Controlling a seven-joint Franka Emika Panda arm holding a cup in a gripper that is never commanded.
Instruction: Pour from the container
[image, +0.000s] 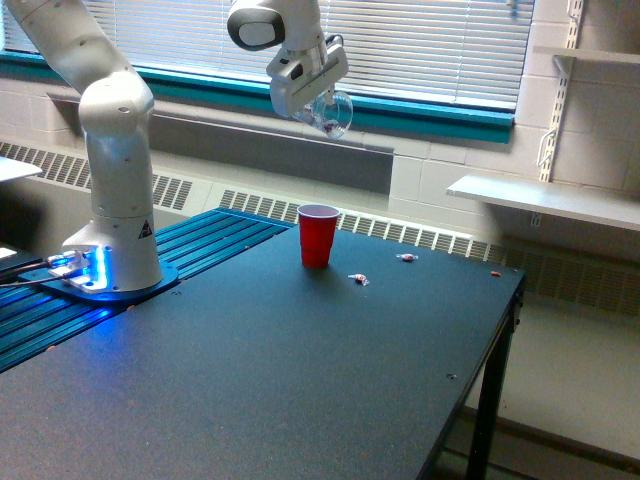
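The container (329, 113), a small clear plastic cup, hangs tilted on its side high above the table, its mouth turned toward the exterior view's right. My gripper (316, 102) is shut on it. A faint pinkish speck shows inside. A red plastic cup (318, 235) stands upright on the dark table (250, 380), well below the container. Two small wrapped candies lie on the table: one (357, 277) just right of the red cup, another (405, 257) farther right.
The arm's white base (110, 250) stands on a blue ribbed plate at the exterior view's left. Beyond the table are a radiator wall, window blinds and a white shelf (545, 200). The table's right edge (500, 330) drops to the floor.
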